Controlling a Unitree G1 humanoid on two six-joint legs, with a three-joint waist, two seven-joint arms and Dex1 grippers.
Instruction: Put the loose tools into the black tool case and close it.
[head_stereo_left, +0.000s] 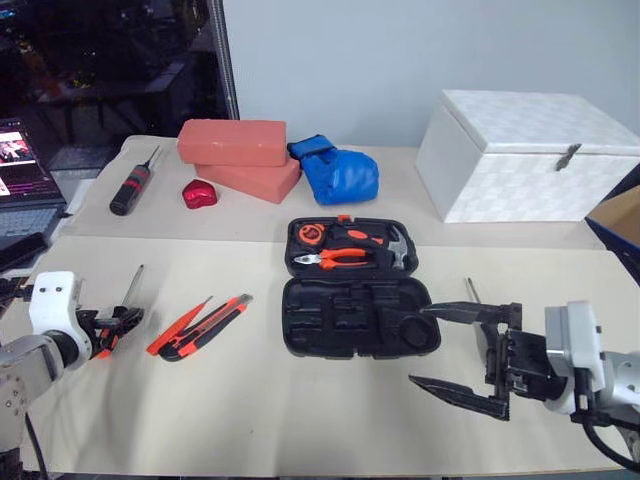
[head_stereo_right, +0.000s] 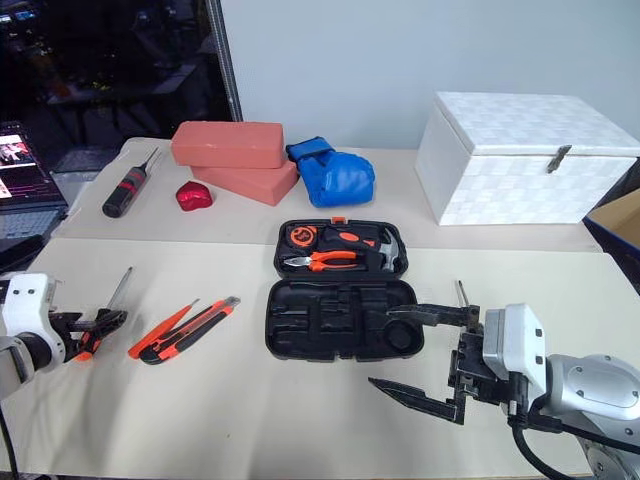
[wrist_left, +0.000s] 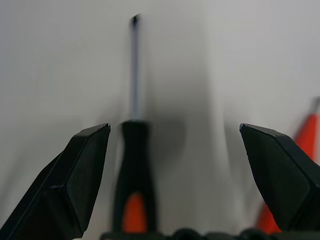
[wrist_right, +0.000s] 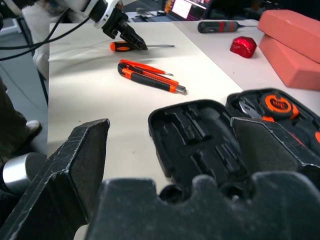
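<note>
The black tool case (head_stereo_left: 350, 290) sits open in the middle of the frame, lid flat, so its moulded slots face up and are ready to receive: the far half already carries pliers (head_stereo_left: 340, 259), a hammer (head_stereo_left: 397, 246) and a tape measure (head_stereo_left: 311, 233), while the near half lies bare. Over at the lower left, the left gripper (head_stereo_left: 118, 325) has its fingers spread wide either side of a slim screwdriver (head_stereo_left: 127, 300), black-and-orange handle between them in the left wrist view, shaft running straight away; that looks like a line-up for a pinch on the handle, though nothing is pinched yet and the tool rests on the table (head_stereo_left: 300, 420). Just to the right of it, centre left, an orange-and-black utility knife and a slim orange tool with a thin metal tip lie side by side, slanted, waiting their turn. At the lower right the right gripper (head_stereo_left: 462, 350) hangs with its jaws fully apart and empty, tips just beside the case's right edge, seemingly parked there to steady or fold the case later. A second screwdriver tip (head_stereo_left: 470, 290) pokes out behind that gripper. Across the upper part of the frame, well apart from the work: a thicker red-and-black screwdriver (head_stereo_left: 133, 185), two pink bricks (head_stereo_left: 238, 155), a blue glove (head_stereo_left: 335, 172), a white box (head_stereo_left: 525, 155). My read: early going, loading barely begun.
</note>
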